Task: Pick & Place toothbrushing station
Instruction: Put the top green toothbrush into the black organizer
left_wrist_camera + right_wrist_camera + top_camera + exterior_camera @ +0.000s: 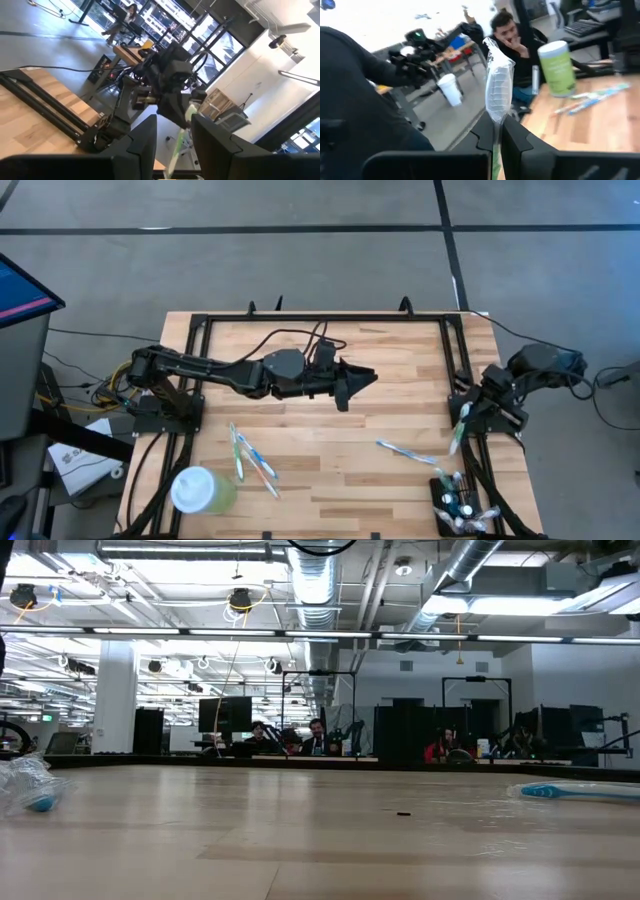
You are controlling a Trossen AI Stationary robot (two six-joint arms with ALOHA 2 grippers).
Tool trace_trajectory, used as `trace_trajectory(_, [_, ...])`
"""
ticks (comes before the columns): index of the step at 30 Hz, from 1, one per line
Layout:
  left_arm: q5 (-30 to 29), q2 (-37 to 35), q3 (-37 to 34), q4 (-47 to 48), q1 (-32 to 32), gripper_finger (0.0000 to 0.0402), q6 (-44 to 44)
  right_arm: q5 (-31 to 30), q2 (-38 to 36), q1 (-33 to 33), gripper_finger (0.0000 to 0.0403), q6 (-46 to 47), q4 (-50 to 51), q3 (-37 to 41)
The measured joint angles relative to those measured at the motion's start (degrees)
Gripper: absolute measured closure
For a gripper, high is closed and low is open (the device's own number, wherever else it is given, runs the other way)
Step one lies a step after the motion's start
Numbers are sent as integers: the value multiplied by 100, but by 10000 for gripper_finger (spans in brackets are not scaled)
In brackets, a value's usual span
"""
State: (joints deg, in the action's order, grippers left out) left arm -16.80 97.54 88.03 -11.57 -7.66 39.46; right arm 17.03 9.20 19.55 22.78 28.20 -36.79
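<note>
Both pincers sit well apart from the toothbrushing station (455,502): left pincer (362,379) parted, right pincer (461,420) gripping a wrapped toothbrush (498,85) (upright).

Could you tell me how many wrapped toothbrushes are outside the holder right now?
5: three beside the cup, one mid-table, one in the right gripper. More stand in the holder.
</note>
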Motion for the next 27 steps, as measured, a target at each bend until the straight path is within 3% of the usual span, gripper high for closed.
trace_trajectory(6, [-24,0,0,0,0,286,0,488,20,218,401,83,-347,269])
trace_trajectory(14, [-22,2,-81,-10,-11,286,44,608,135,1142,401,-35,-1045,712])
trace_trajectory(19, [-19,2,-81,-1,-11,286,45,310,299,1716,401,-466,-1748,1118])
trace_trajectory(27, [6,2,-81,2,-35,286,159,-392,621,2085,394,-523,-1775,1186])
